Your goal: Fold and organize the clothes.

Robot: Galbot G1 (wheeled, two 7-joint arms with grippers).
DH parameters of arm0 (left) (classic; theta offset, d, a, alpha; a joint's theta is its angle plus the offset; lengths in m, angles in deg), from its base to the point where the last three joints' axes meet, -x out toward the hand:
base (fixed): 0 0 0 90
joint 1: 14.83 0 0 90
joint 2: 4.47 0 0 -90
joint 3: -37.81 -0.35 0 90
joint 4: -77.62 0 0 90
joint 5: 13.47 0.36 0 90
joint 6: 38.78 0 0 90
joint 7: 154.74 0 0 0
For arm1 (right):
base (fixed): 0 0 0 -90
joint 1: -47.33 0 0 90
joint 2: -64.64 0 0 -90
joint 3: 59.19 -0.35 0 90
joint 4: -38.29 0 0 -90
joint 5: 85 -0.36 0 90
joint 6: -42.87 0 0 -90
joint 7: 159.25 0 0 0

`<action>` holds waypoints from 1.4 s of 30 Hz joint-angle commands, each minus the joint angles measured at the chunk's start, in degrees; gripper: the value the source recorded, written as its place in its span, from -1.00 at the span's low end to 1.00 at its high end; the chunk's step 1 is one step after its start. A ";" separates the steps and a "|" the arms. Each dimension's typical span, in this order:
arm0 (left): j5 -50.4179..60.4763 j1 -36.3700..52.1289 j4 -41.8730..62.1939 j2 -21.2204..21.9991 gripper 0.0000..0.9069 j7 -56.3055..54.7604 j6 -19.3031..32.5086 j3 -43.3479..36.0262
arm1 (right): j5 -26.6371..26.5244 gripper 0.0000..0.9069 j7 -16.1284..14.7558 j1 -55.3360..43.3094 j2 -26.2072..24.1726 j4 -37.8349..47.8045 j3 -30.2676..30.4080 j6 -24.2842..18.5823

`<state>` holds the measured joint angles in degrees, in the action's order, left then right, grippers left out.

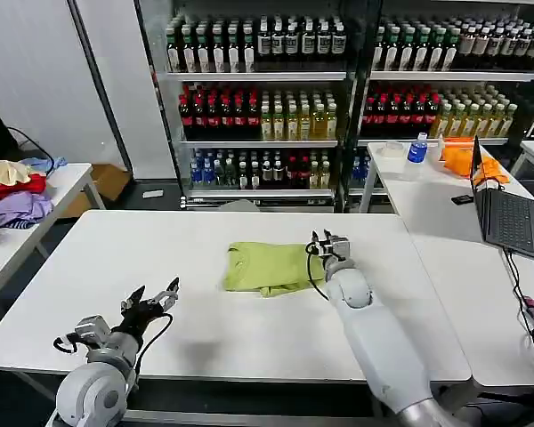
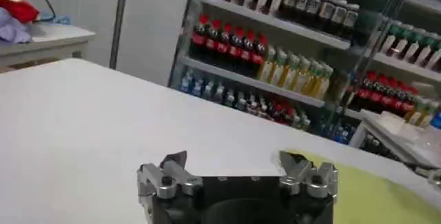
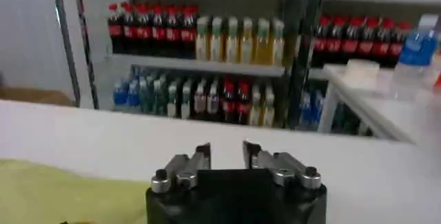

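The lime-green T-shirt (image 1: 269, 268) lies folded into a compact rectangle in the middle of the white table (image 1: 205, 329). My right gripper (image 1: 327, 240) hovers at the shirt's right edge, open, with nothing between its fingers; in the right wrist view (image 3: 227, 151) a strip of the green cloth (image 3: 62, 194) shows off to one side. My left gripper (image 1: 154, 298) is near the table's front left, well clear of the shirt, open and empty. The left wrist view shows its spread jaws (image 2: 234, 160) and the shirt's edge (image 2: 386, 194) farther off.
A side table on the left holds a pile of red, lilac and cream garments (image 1: 13, 191). On the right table sit a laptop (image 1: 507, 213), an orange cloth (image 1: 467, 156) and a water bottle (image 1: 417, 148). Shelves of drink bottles (image 1: 258, 107) stand behind.
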<state>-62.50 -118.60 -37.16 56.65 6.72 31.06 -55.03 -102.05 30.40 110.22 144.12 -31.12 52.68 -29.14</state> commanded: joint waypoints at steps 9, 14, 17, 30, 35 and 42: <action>6.05 0.50 -0.71 -1.05 1.00 1.60 1.39 -1.39 | 5.51 1.00 -0.61 35.68 -10.82 -42.12 -11.43 -8.18; 9.01 0.39 -1.46 -1.14 1.00 2.11 2.38 -2.24 | 8.43 1.00 0.04 45.59 -8.32 -49.27 -16.71 -7.25; 10.17 0.10 -2.24 -1.22 1.00 2.28 2.47 -2.77 | 8.10 1.00 0.14 49.52 -7.41 -51.97 -18.41 -6.32; 11.83 -1.24 -4.34 -0.66 1.00 2.62 2.05 -3.67 | 7.46 1.00 0.54 54.99 -6.25 -55.67 -20.82 -3.18; 11.82 -1.58 -4.54 -0.83 1.00 2.68 2.07 -3.52 | 6.92 1.00 0.24 53.69 -6.52 -55.01 -20.49 -3.47; 12.07 -1.58 -4.04 -0.71 1.00 3.00 2.29 -4.07 | 7.42 1.00 -0.51 52.41 -6.65 -53.89 -19.62 -4.31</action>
<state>-51.10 -119.90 -41.15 55.88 9.48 33.25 -58.80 -95.10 30.37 160.72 137.40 -83.02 33.90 -33.65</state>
